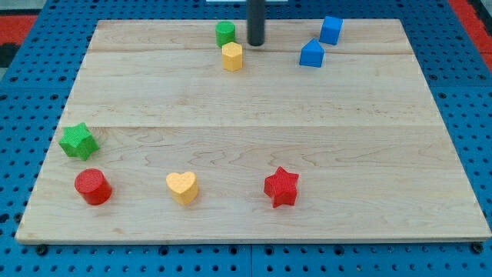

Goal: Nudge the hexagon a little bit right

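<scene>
Near the view's top edge, my rod descends almost vertically onto the wooden bench; my tip rests just right of the green block and up-right of the yellow hexagon, touching neither. As end effector, the rod is a plain pusher with nothing to open or close, and it holds nothing. Two blue blocks lie to its right. Along the view's bottom sit a green star, red cylinder, yellow heart and red star.
</scene>
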Robot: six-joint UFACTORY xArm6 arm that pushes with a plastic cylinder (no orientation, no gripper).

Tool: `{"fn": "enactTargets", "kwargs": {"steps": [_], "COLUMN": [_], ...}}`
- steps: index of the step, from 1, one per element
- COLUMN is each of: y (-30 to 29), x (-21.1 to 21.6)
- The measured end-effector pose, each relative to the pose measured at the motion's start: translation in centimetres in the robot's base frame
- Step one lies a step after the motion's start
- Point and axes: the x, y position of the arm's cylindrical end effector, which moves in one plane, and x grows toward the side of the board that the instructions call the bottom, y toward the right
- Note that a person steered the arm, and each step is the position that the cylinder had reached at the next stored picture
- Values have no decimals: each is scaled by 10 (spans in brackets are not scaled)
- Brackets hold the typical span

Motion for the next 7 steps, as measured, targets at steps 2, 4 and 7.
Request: {"fn": "enactTargets", "kwargs": {"steps": [2, 4, 7], "y": [-19, -73, -113], "x": [86, 60, 43]}}
